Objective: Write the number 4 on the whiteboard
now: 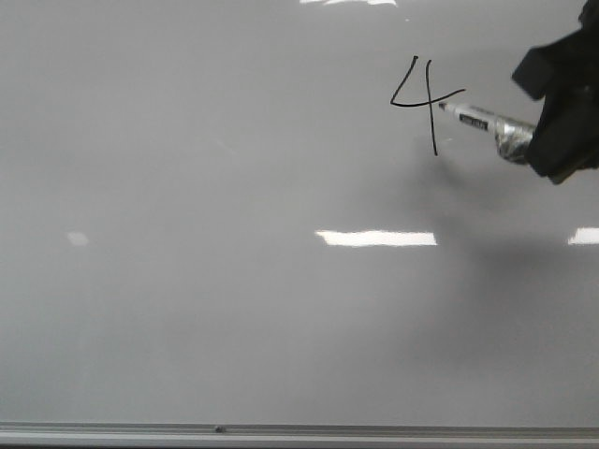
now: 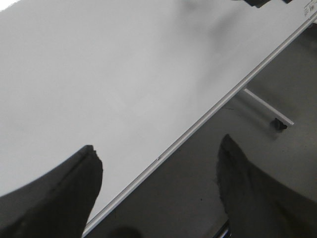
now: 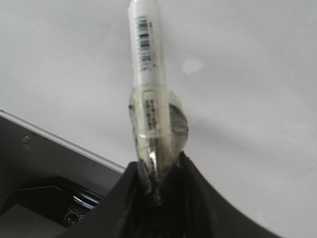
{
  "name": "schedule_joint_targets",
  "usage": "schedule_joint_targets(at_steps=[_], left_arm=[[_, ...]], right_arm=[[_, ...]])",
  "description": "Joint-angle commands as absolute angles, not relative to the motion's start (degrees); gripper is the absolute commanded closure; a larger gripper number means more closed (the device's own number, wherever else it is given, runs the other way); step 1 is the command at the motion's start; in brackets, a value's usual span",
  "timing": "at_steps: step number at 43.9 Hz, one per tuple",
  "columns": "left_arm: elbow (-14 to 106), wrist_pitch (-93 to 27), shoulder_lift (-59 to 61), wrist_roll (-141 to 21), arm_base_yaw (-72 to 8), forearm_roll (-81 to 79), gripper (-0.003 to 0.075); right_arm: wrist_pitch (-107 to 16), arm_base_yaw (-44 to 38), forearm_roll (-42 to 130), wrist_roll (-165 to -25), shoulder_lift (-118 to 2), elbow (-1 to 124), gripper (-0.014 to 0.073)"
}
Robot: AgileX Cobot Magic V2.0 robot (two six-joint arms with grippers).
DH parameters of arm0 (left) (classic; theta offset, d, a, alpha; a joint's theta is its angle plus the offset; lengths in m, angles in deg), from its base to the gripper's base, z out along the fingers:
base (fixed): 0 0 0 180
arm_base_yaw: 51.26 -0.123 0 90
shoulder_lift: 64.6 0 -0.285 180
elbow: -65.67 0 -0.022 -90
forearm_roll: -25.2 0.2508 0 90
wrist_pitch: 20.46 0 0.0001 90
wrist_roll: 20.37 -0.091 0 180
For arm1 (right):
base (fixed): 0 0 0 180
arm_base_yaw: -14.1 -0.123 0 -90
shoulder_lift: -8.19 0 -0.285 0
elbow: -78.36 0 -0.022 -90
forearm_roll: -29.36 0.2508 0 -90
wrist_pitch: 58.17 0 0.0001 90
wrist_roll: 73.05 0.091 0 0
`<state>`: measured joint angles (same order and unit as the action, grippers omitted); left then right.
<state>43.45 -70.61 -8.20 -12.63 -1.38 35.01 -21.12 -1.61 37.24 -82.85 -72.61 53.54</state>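
step: finishing number 4 (image 1: 423,105) on whiteboard (image 1: 234,281) | right fingers (image 3: 157,174) clamping marker (image 1: 473,117) — tip beside stem | left fingers (image 2: 54,198) gaping apart, empty | next: likely lifting marker clear — avoiding smudging

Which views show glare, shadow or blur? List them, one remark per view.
Front view: bright rectangular glare patches on the whiteboard; soft shadow below the marker and right gripper, beside the sharp number 4. Left wrist view: left gripper fingers dark and soft-edged, faint shadow near the board's far end. Right wrist view: the marker's far end is washed out.
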Motion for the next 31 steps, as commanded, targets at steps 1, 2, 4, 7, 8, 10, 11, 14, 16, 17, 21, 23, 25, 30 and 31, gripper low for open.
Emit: schedule_joint_targets(at_steps=[1,2,4,7,8,10,11,14,16,17,21,23,25,30,31], left_arm=[[44.9,-66.8,-8.5,-12.1,-1.3,35.6,0.024],[44.9,-66.8,-8.5,-12.1,-1.3,35.6,0.024],[44.9,-66.8,-8.5,-12.1,-1.3,35.6,0.024],[44.9,-66.8,-8.5,-12.1,-1.3,35.6,0.024],[44.9,-66.8,-8.5,-12.1,-1.3,35.6,0.024],[44.9,-66.8,-8.5,-12.1,-1.3,35.6,0.024],[44.9,-66.8,-8.5,-12.1,-1.3,35.6,0.024],[44.9,-66.8,-8.5,-12.1,-1.3,35.6,0.024],[44.9,-66.8,-8.5,-12.1,-1.3,35.6,0.024],[44.9,-66.8,-8.5,-12.1,-1.3,35.6,0.024],[44.9,-66.7,-8.5,-12.1,-1.3,35.6,0.024],[44.9,-65.7,-8.5,-12.1,-1.3,35.6,0.024],[44.9,-64.9,-8.5,-12.1,-1.3,35.6,0.024],[44.9,-64.0,-8.3,-12.6,-1.3,34.1,0.024],[44.9,-64.0,-8.1,-14.1,-1.3,34.1,0.024]], right_arm=[[-20.0,-3.1,37.9,-83.7,-66.3,55.4,0.0664],[-19.2,-3.7,37.9,-83.7,-64.9,55.4,0.0664],[-17.3,-5.3,37.9,-84.9,-62.8,55.1,0.0664],[-14.5,-7.9,37.9,-89.4,-59.1,55.0,0.0664],[-13.8,-8.6,37.9,-91.0,-58.5,55.0,0.0664],[-12.3,-10.2,37.9,-95.0,-56.2,55.0,0.0664],[-11.5,-11.1,37.9,-96.5,-55.5,55.0,0.0664],[-9.5,-12.7,38.6,-100.0,-53.3,55.0,0.0664],[-8.3,-13.5,39.4,-101.3,-52.3,55.0,0.0664],[-7.5,-13.9,40.0,-101.6,-51.9,55.0,0.0664],[-5.7,-15.1,41.0,-102.4,-50.9,55.0,0.0664],[-4.9,-15.6,41.1,-103.5,-50.9,55.0,0.0664],[-4.4,-15.8,41.3,-104.5,-50.9,55.0,0.0664],[-4.2,-16.2,42.2,-107.2,-50.9,55.0,0.0664],[-4.2,-16.2,42.4,-107.9,-50.9,55.0,0.0664]])
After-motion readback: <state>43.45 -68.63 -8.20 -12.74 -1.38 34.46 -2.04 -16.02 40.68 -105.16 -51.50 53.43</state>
